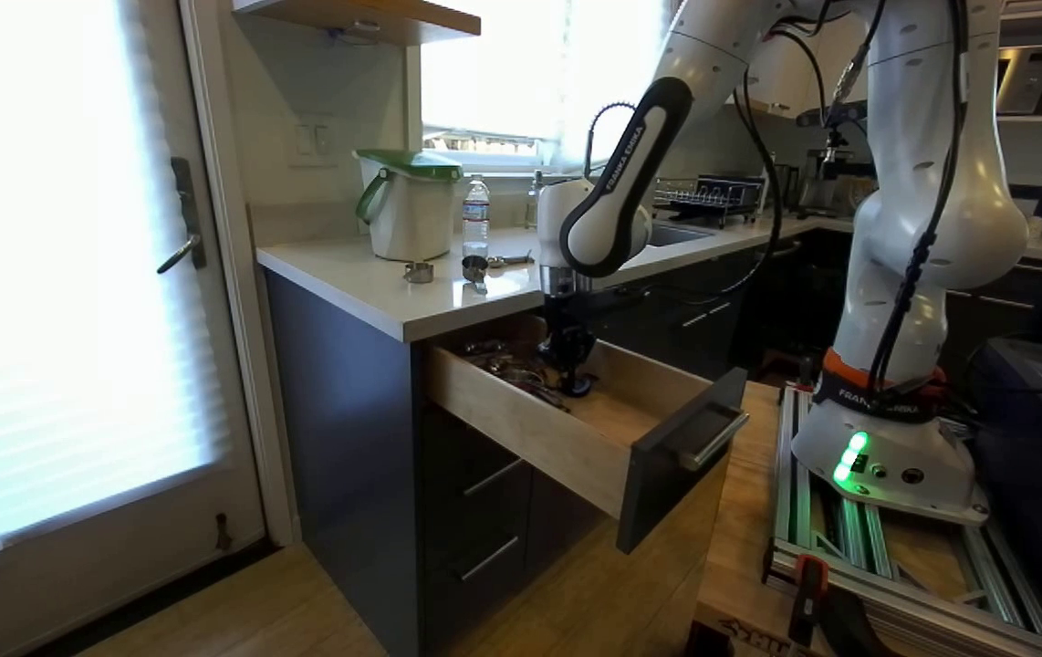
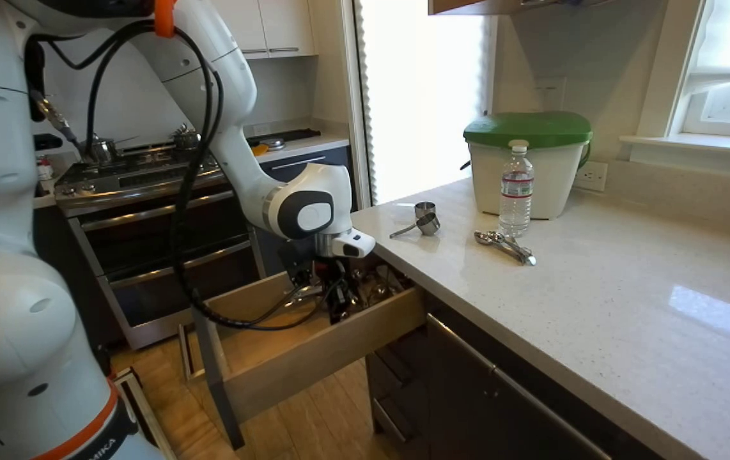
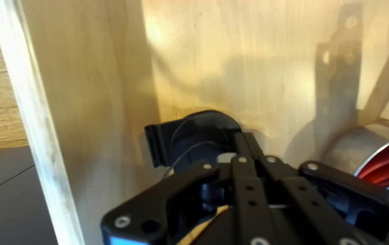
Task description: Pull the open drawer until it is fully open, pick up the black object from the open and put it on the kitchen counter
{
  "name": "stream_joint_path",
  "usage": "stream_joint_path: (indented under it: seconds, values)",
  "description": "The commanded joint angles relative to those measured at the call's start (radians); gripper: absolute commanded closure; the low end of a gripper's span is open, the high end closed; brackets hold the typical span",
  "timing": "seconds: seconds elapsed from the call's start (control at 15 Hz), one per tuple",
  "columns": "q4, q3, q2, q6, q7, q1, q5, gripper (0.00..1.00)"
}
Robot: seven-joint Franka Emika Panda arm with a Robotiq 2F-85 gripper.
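The drawer (image 1: 530,422) stands pulled far out in both exterior views (image 2: 333,338). It has light wood sides, a dark front and a slim handle. The black object (image 3: 198,131) lies low in the drawer beside a side wall in the wrist view. It has a rounded end and a squared, ridged end. My gripper (image 3: 250,144) points down into the drawer, its fingers closed together at the black object's right edge, apparently pinching it; the contact is partly hidden by the fingers. The black object also shows below the gripper in an exterior view (image 1: 579,387). The pale kitchen counter (image 2: 608,281) is above and beside the drawer.
Several metal utensils (image 1: 507,365) fill the drawer's inner end. A red-lined metal item (image 3: 375,153) lies right of the gripper. The counter holds a green-lidded bin (image 2: 525,172), a bottle (image 2: 516,198), a scoop (image 2: 504,245) and small metal cups (image 2: 427,223).
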Motion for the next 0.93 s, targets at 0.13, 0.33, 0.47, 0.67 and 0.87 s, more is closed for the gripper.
stream_joint_path:
  seconds: [0.13,0.33,0.47,0.67,0.87]
  values:
    - [-0.032,0.030,-0.036,0.031,-0.016,-0.036,-0.013,1.00]
    - [-0.052,0.016,-0.058,0.156,-0.016,-0.020,-0.083,1.00]
    - [-0.057,0.010,-0.062,0.215,-0.015,-0.018,-0.112,1.00]
    - [-0.065,0.045,-0.075,0.185,-0.059,-0.046,-0.050,1.00]
    - [-0.077,0.077,-0.095,0.129,-0.115,-0.081,0.029,1.00]
